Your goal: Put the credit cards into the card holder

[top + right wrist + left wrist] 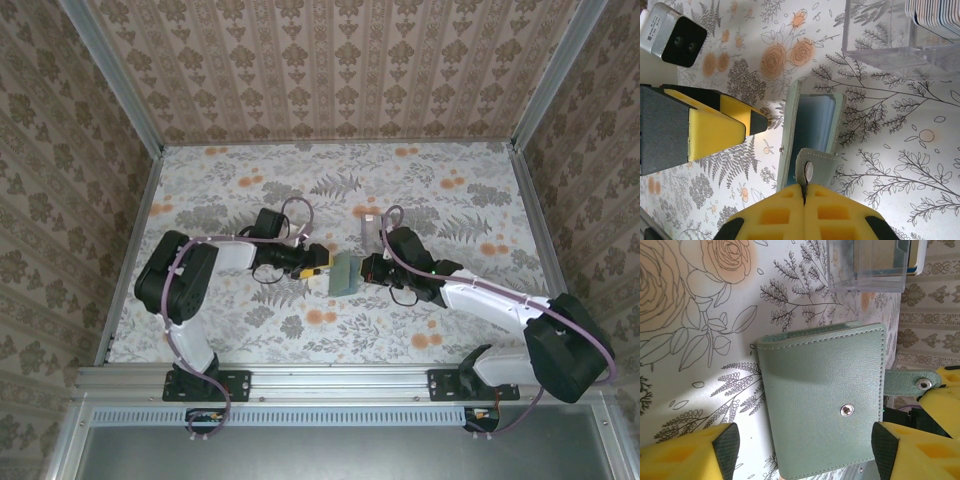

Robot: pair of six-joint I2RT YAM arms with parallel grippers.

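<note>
Right gripper (804, 194) clamps snap tab (815, 159) of card holder (825, 395); left gripper (805, 447) spread wide beside it. Thin tab may slip free and the flap fall shut.

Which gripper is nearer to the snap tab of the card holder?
Right. The right gripper is shut on the snap tab itself, pinching it. The left gripper is open, facing the body of the card holder, beside the tab but not on it.
</note>
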